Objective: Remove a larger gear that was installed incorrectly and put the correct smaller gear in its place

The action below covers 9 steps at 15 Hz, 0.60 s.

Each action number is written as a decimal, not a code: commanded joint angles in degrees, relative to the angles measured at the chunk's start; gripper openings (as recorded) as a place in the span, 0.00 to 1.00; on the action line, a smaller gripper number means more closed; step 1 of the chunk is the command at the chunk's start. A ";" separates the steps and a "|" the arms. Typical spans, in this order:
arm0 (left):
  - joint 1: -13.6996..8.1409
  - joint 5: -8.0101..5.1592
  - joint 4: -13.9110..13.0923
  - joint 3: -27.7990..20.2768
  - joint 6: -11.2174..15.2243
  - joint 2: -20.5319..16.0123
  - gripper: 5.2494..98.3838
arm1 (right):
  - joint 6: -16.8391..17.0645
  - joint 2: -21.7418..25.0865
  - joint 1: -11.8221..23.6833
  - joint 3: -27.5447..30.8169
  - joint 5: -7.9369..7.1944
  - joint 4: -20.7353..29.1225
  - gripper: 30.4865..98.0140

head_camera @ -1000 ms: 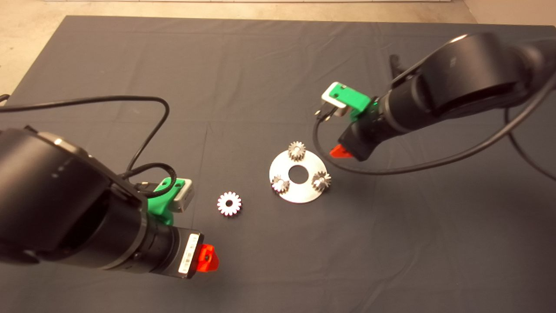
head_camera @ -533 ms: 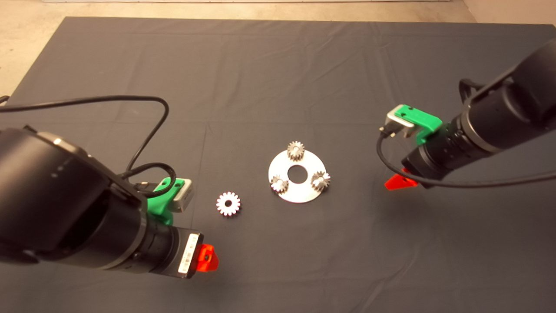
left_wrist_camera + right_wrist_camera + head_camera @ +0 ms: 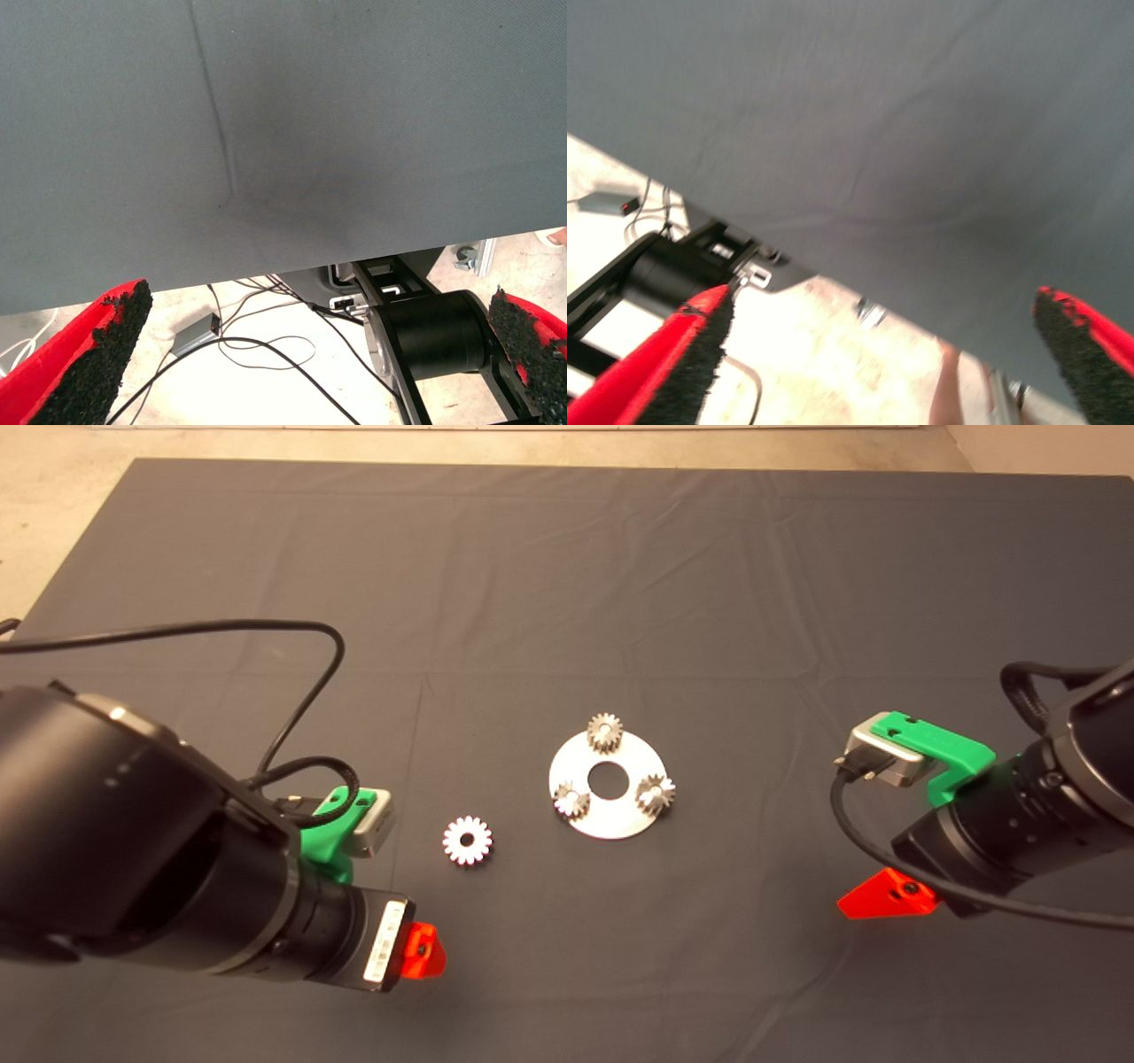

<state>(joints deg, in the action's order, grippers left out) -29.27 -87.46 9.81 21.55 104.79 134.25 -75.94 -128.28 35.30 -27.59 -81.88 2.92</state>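
Dark grey cloth, the mat (image 3: pixel 567 558), covers the table, and beyond its near edge both wrist views show pale floor with loose cables. The left gripper (image 3: pixel 310 354) hangs over the mat's near left part, its fingers (image 3: pixel 97 354) spread wide and holding nothing. The right gripper (image 3: pixel 895 354) hangs over the near right part, likewise released with empty fingers (image 3: pixel 691 363). A silver round plate (image 3: pixel 611 819) with a centre hole lies mid-mat. The larger gear (image 3: pixel 467 840) lies flat on the mat just beside the plate, on the side toward the left edge. Three small gears stand on the plate; the smaller gear (image 3: pixel 605 732) is at its far rim, the two shinier gears (image 3: pixel 656 792) at its near rim.
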 commanded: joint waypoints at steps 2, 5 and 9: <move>-1.23 -7.55 -1.02 -0.91 0.59 0.01 1.00 | -0.73 2.50 1.45 2.03 -0.64 3.67 0.92; -1.23 -7.55 -1.46 -1.00 0.50 0.80 1.00 | -0.79 1.49 1.45 2.06 -0.65 3.58 0.99; -1.23 -7.55 -1.58 -1.00 0.59 0.43 1.00 | -0.79 1.14 1.62 1.68 -1.87 3.58 1.00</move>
<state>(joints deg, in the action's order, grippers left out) -29.27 -87.46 9.64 21.55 104.81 134.60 -76.33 -126.99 35.44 -25.69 -82.50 4.56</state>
